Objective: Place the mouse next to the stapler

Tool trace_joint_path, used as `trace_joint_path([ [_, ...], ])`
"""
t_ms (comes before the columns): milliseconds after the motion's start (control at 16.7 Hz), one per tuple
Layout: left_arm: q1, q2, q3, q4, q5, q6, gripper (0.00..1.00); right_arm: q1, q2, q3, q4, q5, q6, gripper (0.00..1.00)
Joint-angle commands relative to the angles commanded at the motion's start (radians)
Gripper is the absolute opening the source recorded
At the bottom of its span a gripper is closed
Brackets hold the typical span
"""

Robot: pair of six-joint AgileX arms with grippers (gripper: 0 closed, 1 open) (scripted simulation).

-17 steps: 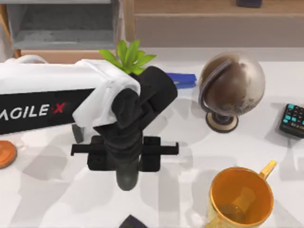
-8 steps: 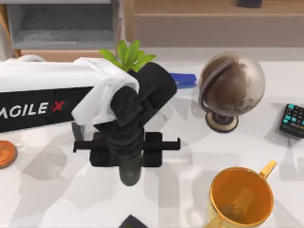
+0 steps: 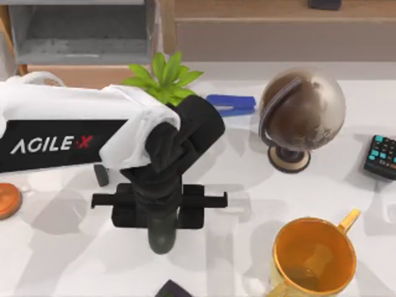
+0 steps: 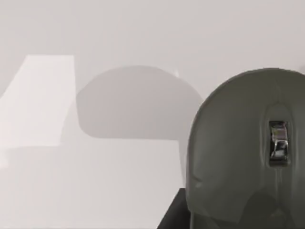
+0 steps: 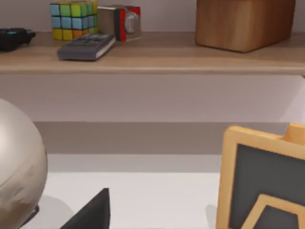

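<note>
Bare tabletop [image 3: 247,179] was left open between the stapler [image 3: 231,104] and the yellow mug [image 3: 314,257]; passage was hemmed by the globe [image 3: 301,114] and the plant [image 3: 164,77].

Bright, even light; soft grey shadows on the white table [image 3: 247,185]; the overhead picture seems slightly soft.

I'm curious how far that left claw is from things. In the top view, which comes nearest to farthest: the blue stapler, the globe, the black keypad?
From the left gripper, low in the top view:
1. Stapler, farther back, beside the plant.
2. Globe, to the right.
3. Keypad, at the right edge.
</note>
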Motion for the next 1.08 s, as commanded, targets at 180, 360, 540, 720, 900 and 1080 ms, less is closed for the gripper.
trace_joint_path([
  [180,0.000,0.000,0.000,0.000,0.000,0.000,0.08,0.000,0.000,0.000,0.000,0.000,0.000,1.00],
  [360,0.000,0.000,0.000,0.000,0.000,0.000,0.30,0.000,0.000,0.000,0.000,0.000,0.000,1.00],
  [540,0.000,0.000,0.000,0.000,0.000,0.000,0.53,0.000,0.000,0.000,0.000,0.000,0.000,1.00],
  [720,0.000,0.000,0.000,0.000,0.000,0.000,0.75,0.000,0.000,0.000,0.000,0.000,0.000,1.00],
  [900,0.000,0.000,0.000,0.000,0.000,0.000,0.98,0.000,0.000,0.000,0.000,0.000,0.000,1.00],
  [1080,0.000,0.000,0.000,0.000,0.000,0.000,1.00,0.000,0.000,0.000,0.000,0.000,0.000,1.00],
])
